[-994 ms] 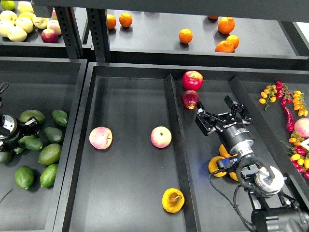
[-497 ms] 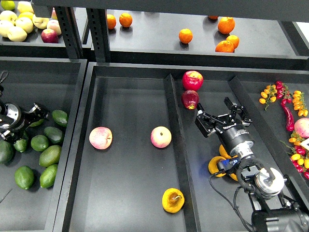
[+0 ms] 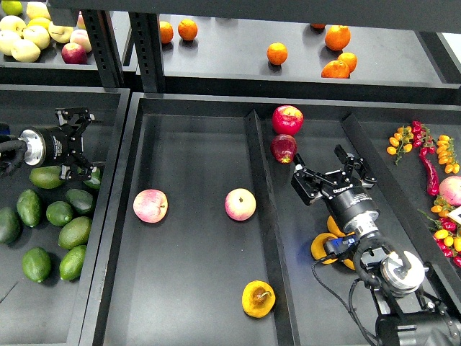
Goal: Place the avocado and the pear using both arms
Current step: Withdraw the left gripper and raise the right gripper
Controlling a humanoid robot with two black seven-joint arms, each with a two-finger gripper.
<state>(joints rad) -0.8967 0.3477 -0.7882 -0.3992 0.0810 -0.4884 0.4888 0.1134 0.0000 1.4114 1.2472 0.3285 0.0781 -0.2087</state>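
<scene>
The pear (image 3: 258,298), orange-yellow with a dark blotch at its stem, lies at the front of the middle tray (image 3: 194,303). A dark, elongated avocado (image 3: 29,207) lies among brighter green avocados (image 3: 75,231) in the left bin. My left gripper (image 3: 81,141) is open and empty above that pile, pointing right, near the bin's right wall. My right gripper (image 3: 333,170) is open and empty over the right tray, just right of a dark red apple (image 3: 283,148). It is well apart from the pear.
Two pink-yellow apples (image 3: 150,205) (image 3: 240,204) lie in the middle tray. A red apple (image 3: 287,119) sits behind the dark one. Yellow fruit (image 3: 323,249) lies under my right arm. Oranges (image 3: 276,52) are on the back shelf, and peppers and small tomatoes (image 3: 432,162) at far right.
My left gripper has risen out of the avocado pile and moved up and right, empty. The avocados have shifted slightly. The right arm has hardly moved.
</scene>
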